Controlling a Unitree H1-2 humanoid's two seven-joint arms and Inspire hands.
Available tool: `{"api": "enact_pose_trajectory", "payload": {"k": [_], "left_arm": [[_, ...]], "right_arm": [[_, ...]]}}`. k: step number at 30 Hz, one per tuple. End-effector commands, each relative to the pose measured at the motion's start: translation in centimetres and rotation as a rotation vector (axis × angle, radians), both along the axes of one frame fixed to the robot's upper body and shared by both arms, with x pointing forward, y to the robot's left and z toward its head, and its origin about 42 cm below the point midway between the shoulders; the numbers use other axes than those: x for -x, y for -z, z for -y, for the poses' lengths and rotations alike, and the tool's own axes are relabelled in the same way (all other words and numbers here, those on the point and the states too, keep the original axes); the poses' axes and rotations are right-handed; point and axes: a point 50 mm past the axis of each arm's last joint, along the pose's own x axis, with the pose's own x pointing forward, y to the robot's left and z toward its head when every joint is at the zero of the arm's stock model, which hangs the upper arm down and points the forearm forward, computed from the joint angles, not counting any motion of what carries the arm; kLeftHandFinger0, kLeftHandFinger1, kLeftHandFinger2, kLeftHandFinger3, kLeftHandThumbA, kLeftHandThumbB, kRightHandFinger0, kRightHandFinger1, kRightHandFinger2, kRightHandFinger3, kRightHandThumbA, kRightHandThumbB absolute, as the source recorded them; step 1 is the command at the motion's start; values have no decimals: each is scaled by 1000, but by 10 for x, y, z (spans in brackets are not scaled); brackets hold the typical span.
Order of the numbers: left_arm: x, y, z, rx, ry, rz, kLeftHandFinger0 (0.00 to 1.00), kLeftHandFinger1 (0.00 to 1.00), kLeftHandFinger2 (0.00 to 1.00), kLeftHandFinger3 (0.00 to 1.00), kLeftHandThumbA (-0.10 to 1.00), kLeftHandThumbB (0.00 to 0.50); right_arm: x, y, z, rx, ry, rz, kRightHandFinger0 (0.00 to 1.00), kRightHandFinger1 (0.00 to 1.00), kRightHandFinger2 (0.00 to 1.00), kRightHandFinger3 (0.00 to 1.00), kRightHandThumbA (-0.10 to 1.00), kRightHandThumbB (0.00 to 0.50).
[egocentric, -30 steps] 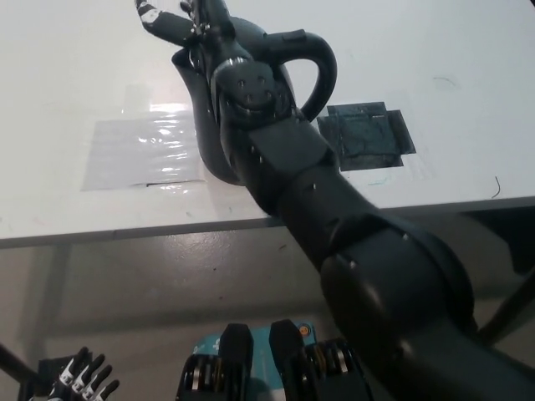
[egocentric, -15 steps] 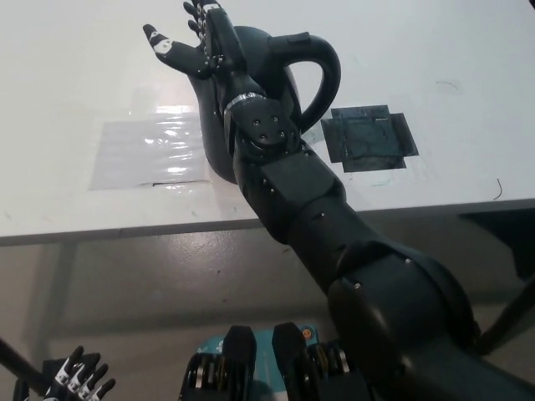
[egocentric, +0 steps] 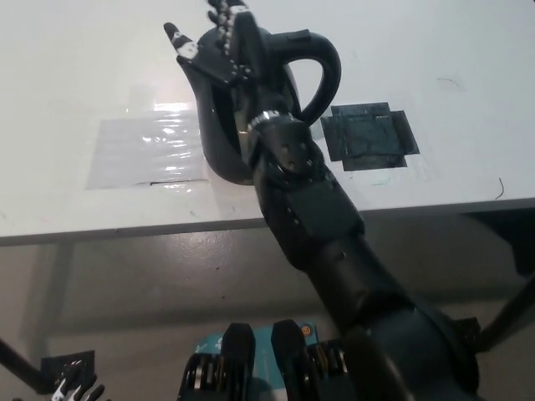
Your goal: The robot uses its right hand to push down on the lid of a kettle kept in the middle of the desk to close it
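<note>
Glossy black kettle (egocentric: 226, 125) on a smooth white desk (egocentric: 75, 75), as I see it from the head camera.
My right hand (egocentric: 230, 50) and its arm look like matt black plastic; clear tape (egocentric: 146, 152) shines on the desk, and a patch of black tape (egocentric: 368, 136) beside it looks duller, faintly wrinkled.

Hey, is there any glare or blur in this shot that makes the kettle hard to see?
Head view: bright glare sits on the clear tape patch left of the kettle, not on the kettle itself. The black right hand merges with the black kettle, so the lid is hard to make out. The left hand at the bottom edge is blurred.
</note>
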Motion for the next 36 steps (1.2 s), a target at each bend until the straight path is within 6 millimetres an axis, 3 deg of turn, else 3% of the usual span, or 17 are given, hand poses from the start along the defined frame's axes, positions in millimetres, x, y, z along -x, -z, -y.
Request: {"api": "enact_pose_trajectory", "payload": {"k": [1, 4, 6, 7, 9, 11, 13, 14, 15, 16, 19, 20, 25, 28, 29, 34, 36], "left_arm": [[-2, -15, -10, -13, -3, 57, 1000, 1000, 1000, 1000, 1000, 500], [-5, -15, -12, -15, 11, 51, 1000, 1000, 1000, 1000, 1000, 500], [-3, -14, -13, -16, 11, 46, 1000, 1000, 1000, 1000, 1000, 500], [-3, -14, -14, -3, 3, 52, 1000, 1000, 1000, 1000, 1000, 500], [0, -13, -15, -7, -4, 50, 1000, 1000, 1000, 1000, 1000, 500], [0, -13, -16, -15, -17, 48, 1000, 1000, 1000, 1000, 1000, 500], [0, -13, -15, -15, -21, 47, 1000, 1000, 1000, 1000, 1000, 500], [-3, -15, -16, -18, -23, 51, 1000, 1000, 1000, 1000, 1000, 500], [-3, -15, -16, -17, -24, 52, 1000, 1000, 1000, 1000, 1000, 500], [-6, -15, -16, -20, -20, 54, 1000, 1000, 1000, 1000, 1000, 500], [-8, -16, -17, -21, -22, 59, 1000, 1000, 1000, 1000, 1000, 500], [-9, -17, -19, -13, -22, 64, 1000, 1000, 1000, 1000, 1000, 500], [-8, -18, -25, -31, -31, 63, 1000, 1000, 1000, 1000, 1000, 500], [-8, -14, -21, -22, -29, 64, 1000, 1000, 1000, 1000, 1000, 494], [-8, -13, -20, -26, -26, 65, 1000, 1000, 1000, 1000, 1000, 486], [-5, -7, -16, 0, -47, 63, 1000, 1000, 1000, 1000, 1000, 483], [-6, -7, -16, 6, -50, 57, 1000, 1000, 1000, 1000, 1000, 500]], "right_arm": [[86, -147, 32, -43, -119, 570, 1000, 1000, 1000, 1000, 686, 183], [129, -148, 67, -35, -145, 665, 1000, 1000, 1000, 1000, 711, 172], [139, -143, 76, -37, -146, 678, 1000, 1000, 1000, 1000, 703, 180], [157, -134, 98, -24, -153, 696, 1000, 1000, 1000, 1000, 704, 189], [163, -130, 103, -23, -159, 694, 1000, 1000, 1000, 1000, 699, 186], [185, -115, 128, -4, -156, 711, 1000, 1000, 1000, 1000, 683, 162], [196, -100, 142, 9, -150, 700, 1000, 1000, 1000, 1000, 705, 177], [208, -71, 160, 50, -102, 685, 1000, 1000, 1000, 1000, 715, 163], [213, -63, 166, 67, -89, 678, 1000, 1000, 1000, 1000, 715, 162], [221, -35, 182, 69, -39, 629, 1000, 1000, 1000, 1000, 626, 147], [225, -17, 191, 92, -5, 590, 1000, 1000, 1000, 1000, 608, 135], [232, 19, 213, 141, 76, 492, 1000, 1000, 1000, 1000, 652, 137], [231, 76, 240, 186, 198, 302, 1000, 1000, 1000, 1000, 651, 89], [224, 93, 250, 169, 214, 228, 1000, 1000, 1000, 1000, 611, 42], [217, 107, 256, 145, 225, 161, 1000, 1000, 1000, 1000, 563, 0], [201, 136, 263, 154, 262, 89, 1000, 1000, 1000, 1000, 461, 0], [192, 169, 267, 146, 332, -13, 1000, 1000, 1000, 1000, 392, 0]]}}
